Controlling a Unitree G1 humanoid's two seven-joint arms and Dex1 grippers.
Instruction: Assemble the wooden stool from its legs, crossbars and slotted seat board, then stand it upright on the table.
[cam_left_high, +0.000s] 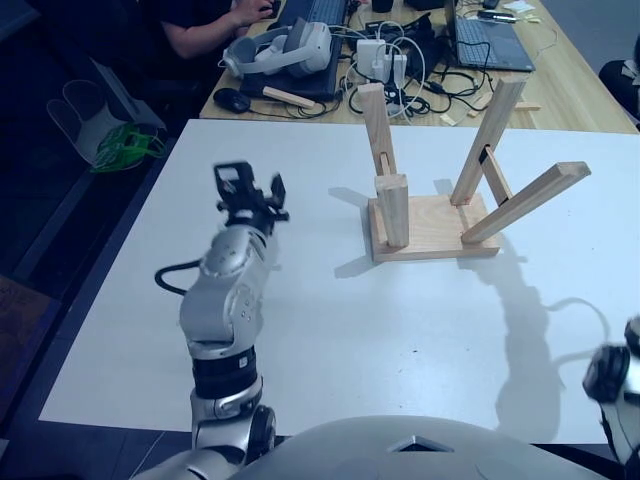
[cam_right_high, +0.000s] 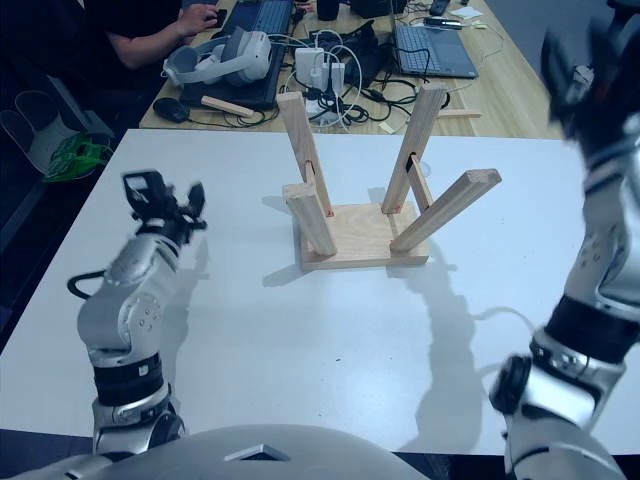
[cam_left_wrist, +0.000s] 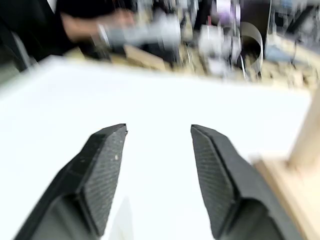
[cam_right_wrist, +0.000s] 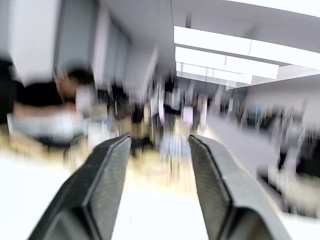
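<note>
White table (cam_left_high: 330, 340): inverted wooden stool (cam_left_high: 435, 228) at 1 o'clock, probably stiff, light; grasp by leg (cam_left_high: 393, 210); left gripper (cam_left_wrist: 159, 129), right gripper (cam_right_wrist: 160, 137) spread, empty.

Right gripper (cam_right_high: 590, 60) — blurred, cut off at the right edge.

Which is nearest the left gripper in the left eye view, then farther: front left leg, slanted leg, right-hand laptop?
From the left gripper:
1. Front left leg, just to its right.
2. Slanted leg, farther right.
3. Right-hand laptop, far behind, right.
</note>
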